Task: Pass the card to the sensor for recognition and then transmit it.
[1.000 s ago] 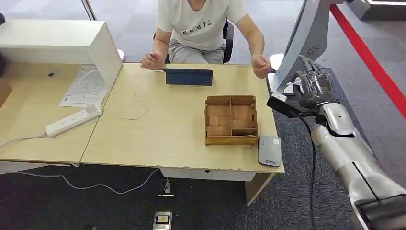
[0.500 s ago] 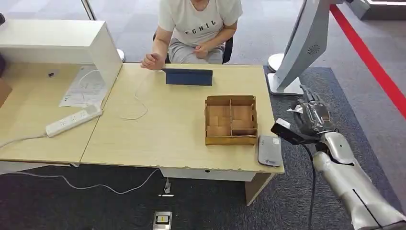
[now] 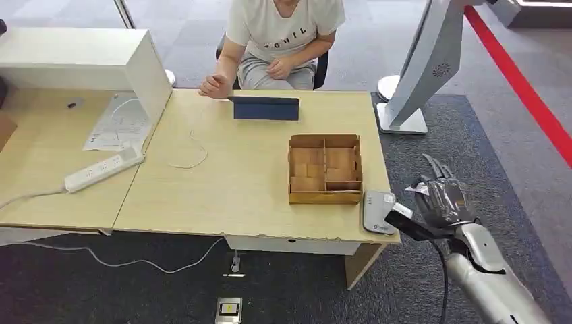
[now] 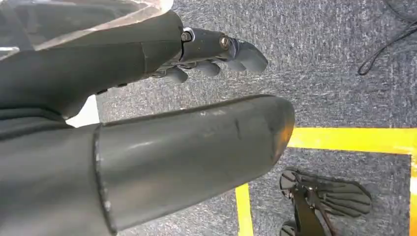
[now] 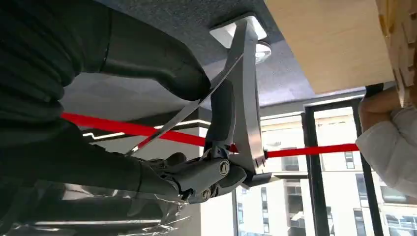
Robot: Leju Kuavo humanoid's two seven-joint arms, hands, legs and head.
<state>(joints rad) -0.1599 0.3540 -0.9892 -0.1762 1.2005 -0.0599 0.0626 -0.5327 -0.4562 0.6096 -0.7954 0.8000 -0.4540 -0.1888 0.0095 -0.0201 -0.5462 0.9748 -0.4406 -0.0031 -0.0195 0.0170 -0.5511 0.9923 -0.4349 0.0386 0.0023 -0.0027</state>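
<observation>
The person's pale T-shirt (image 3: 283, 30) carries a line of dark capital letters across the chest, partly creased, so that only something like "CHIL" can be made out in the head view; the sheet of paper (image 3: 118, 125) lying on the desk near its far left part bears printed lines too small to read; the grey card reader (image 3: 378, 211) at the desk's near right corner shows a small blue mark that cannot be read; nothing else legible appears.
</observation>
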